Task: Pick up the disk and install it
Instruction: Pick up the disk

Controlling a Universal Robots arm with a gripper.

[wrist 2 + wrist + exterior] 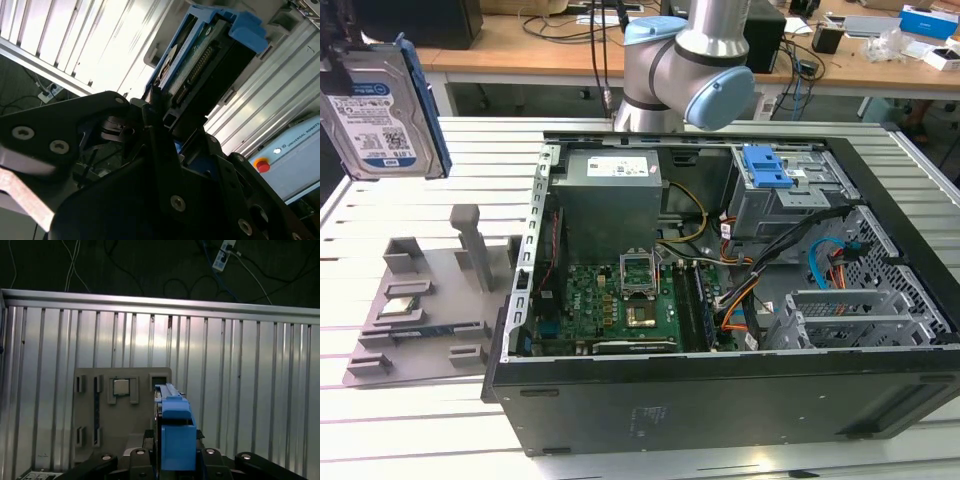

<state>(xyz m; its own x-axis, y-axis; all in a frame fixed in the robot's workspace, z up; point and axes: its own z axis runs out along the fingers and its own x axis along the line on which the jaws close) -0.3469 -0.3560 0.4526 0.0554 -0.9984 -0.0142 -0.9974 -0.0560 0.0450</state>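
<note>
While the hand (175,439) is clamping the disk (382,110) across its thickness, the drive is hanging upright in the air with its label facing the exterior view. It is well above the grey holder (430,300), which sits near the edge of the counter (420,420) at the exterior view's left, and apart from the open computer case (720,400). To my eye it is looking stiff, fairly heavy and shock-sensitive, with smooth metal faces likely to slip. Gripping the drive's two broad faces, as the fingers (150,120) are doing, seems the sound hold, keeping pressure off the connector.
</note>
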